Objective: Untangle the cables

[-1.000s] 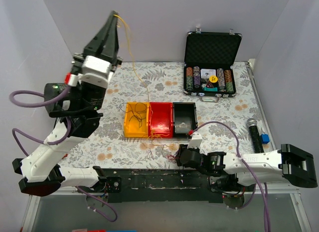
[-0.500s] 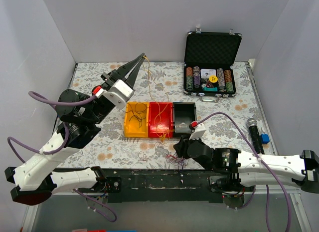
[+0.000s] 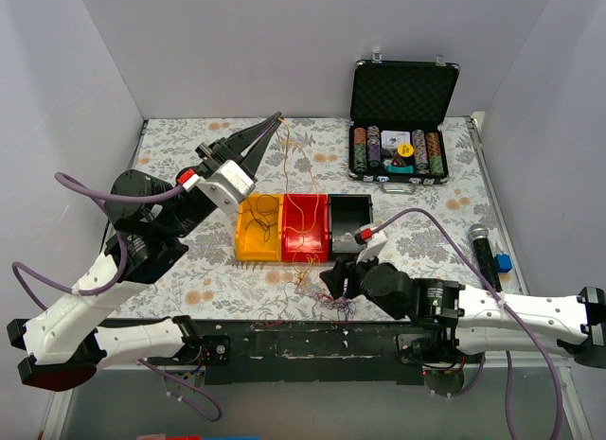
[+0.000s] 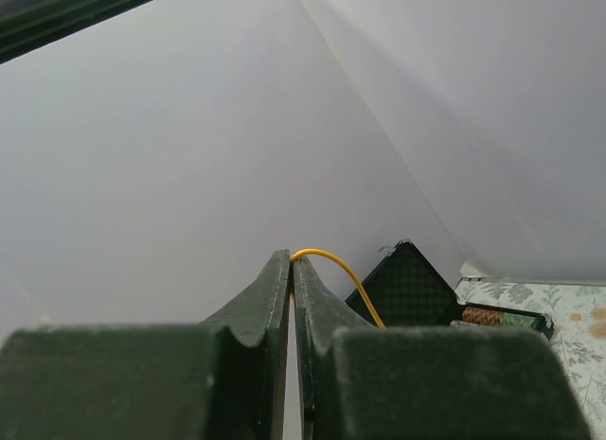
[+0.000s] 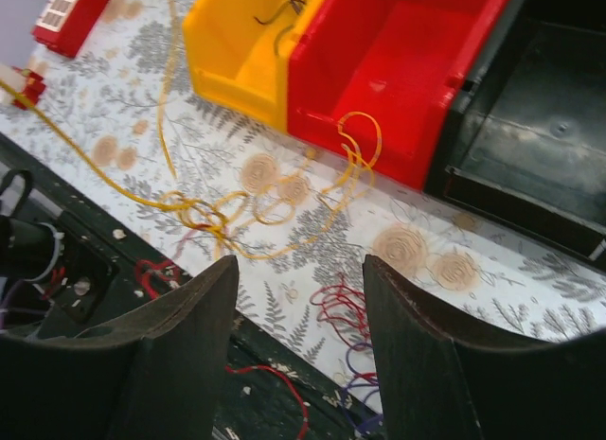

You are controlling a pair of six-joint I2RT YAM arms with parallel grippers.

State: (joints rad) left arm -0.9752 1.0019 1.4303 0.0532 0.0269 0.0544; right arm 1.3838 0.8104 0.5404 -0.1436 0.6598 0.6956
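My left gripper (image 3: 276, 117) is raised over the back of the table, shut on a thin yellow wire (image 3: 292, 180). The left wrist view shows the wire (image 4: 343, 271) pinched at the closed tips (image 4: 293, 258). The wire hangs down across the red bin (image 3: 305, 222) to a loose tangle of yellow, red and purple strands (image 3: 312, 290) on the mat in front of the bins. My right gripper (image 3: 331, 279) hovers over that tangle, open and empty. In the right wrist view its jaws (image 5: 301, 265) frame red loops (image 5: 339, 317), with yellow loops (image 5: 213, 213) to the left.
A yellow bin (image 3: 258, 227), the red bin and a black bin (image 3: 348, 222) stand in a row mid-table. An open poker-chip case (image 3: 402, 128) sits back right. A microphone (image 3: 483, 251) and a blue item (image 3: 503, 263) lie at the right edge. More red wire lies on the black front strip (image 5: 275, 383).
My left gripper has come down from high at the back left toward the bins, still pinching the yellow wire, which now hangs slack. My right gripper has risen over the tangle.
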